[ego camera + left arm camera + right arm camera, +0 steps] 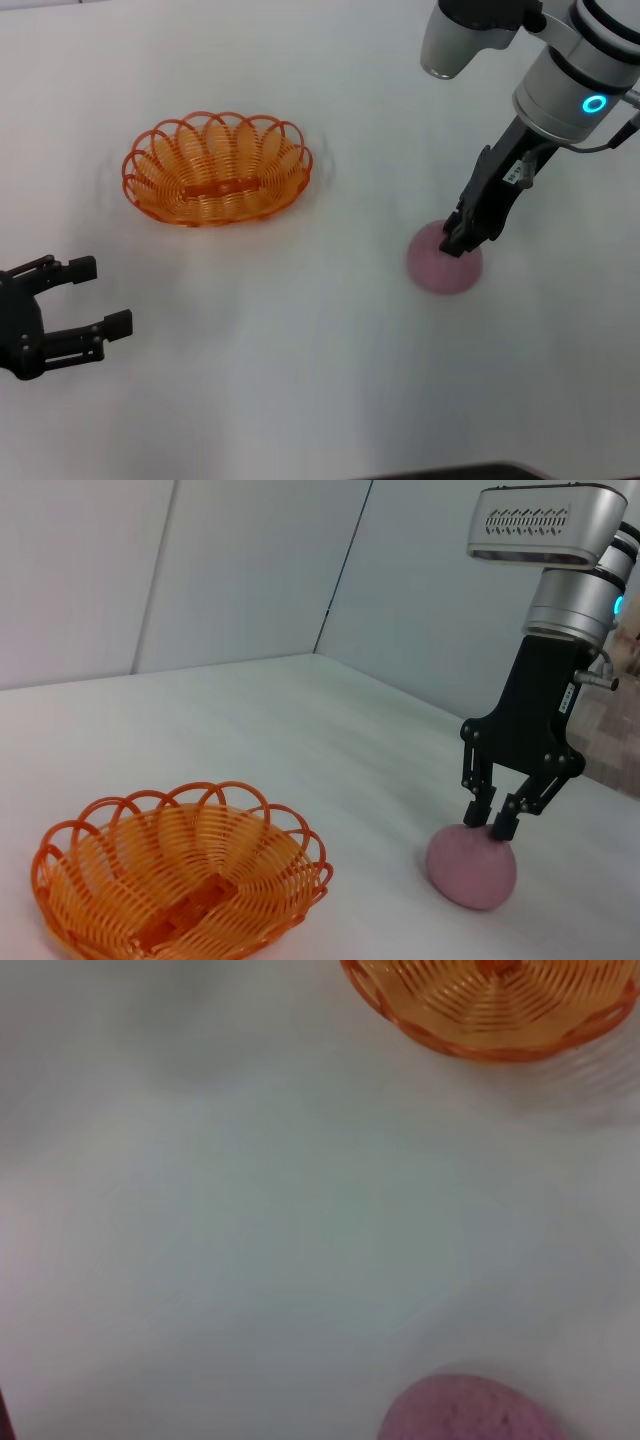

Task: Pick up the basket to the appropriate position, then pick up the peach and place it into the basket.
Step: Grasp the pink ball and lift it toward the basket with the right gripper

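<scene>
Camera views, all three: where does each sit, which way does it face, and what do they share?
Head view: high, looking down at the white table; both arms show, left gripper, right gripper.
Left wrist view: low, facing the right gripper over the round pink peach.
Right wrist view: looks down; no fingers show.
Shared: oval orange wire basket and peach.

You have the oval orange wire basket sitting on the white surface toward the far left. The round pink peach lies on the same surface well apart to the basket's right and nearer you. The right gripper stands directly over the peach, its tips at the fruit's top. The left gripper sits at the near left, in front of the basket.
</scene>
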Robot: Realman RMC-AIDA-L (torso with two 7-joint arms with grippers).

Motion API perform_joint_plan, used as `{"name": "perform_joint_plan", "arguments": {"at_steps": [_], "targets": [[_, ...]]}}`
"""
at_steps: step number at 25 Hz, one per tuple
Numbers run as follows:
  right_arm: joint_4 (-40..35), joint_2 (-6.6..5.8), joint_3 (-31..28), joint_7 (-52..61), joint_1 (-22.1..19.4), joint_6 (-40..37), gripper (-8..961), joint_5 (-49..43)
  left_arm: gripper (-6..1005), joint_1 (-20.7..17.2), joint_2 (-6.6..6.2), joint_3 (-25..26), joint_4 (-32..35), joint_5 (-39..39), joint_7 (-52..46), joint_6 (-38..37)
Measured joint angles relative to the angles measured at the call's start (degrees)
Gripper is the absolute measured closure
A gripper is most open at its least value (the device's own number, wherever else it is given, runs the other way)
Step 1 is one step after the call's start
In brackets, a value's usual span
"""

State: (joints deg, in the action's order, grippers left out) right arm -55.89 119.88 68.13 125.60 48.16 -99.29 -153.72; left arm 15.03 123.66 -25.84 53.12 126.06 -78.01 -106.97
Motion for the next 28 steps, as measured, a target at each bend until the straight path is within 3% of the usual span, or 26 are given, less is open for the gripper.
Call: {"name": "perform_joint_plan", "arguments": {"at_steps": [6,11,28], "targets": [[0.0,0.0,0.4,0.1,0.0,0.2,791,0.0,108,0.0,0.0,0.0,-0.1,0.0,0.0,0.0],[0.1,0.09,0.8,0.2,0.0,0.4,920,-0.1,109,0.0,0.0,0.0,-0.5,0.0,0.1,0.0],[-2.4,-0.07,1.2,0.5,0.5,-1.1,920,0.0,108,0.0,0.0,0.0,-0.5,0.0,0.1,0.1]]}}
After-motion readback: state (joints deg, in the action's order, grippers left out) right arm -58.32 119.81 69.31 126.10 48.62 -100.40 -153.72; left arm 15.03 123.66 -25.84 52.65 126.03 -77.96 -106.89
